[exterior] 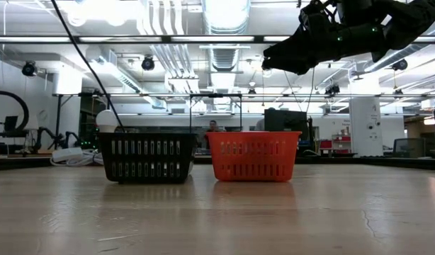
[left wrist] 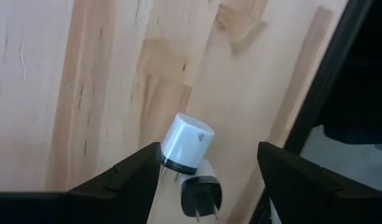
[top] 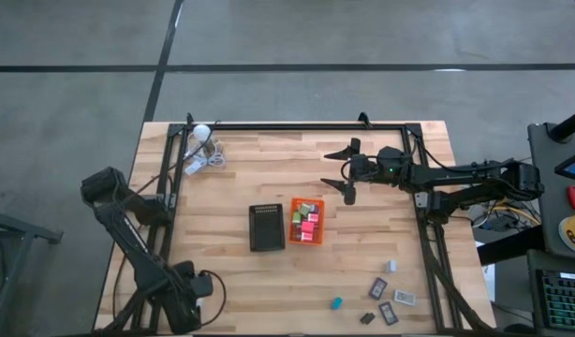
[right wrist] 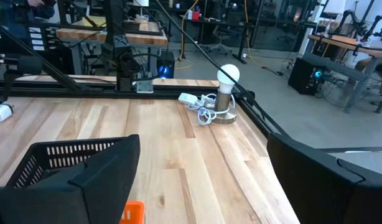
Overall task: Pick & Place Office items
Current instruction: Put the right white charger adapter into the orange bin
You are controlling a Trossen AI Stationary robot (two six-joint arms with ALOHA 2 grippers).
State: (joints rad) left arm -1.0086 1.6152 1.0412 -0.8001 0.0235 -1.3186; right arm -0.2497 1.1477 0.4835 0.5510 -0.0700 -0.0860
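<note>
High view: the right gripper hangs above the table's far half, its arm stretched level from the right edge, jaws spread wide and empty, just beyond the orange tray. Red, pink and green blocks lie in that tray, beside the black tray at mid-table. More office items lie scattered near the near right corner. The left gripper, folded back at the near left corner, stands open over a white plug adapter.

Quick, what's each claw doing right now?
Left claw: open, holding nothing, low over the table's near left corner.
Right claw: open, empty, raised beyond the orange tray.
</note>
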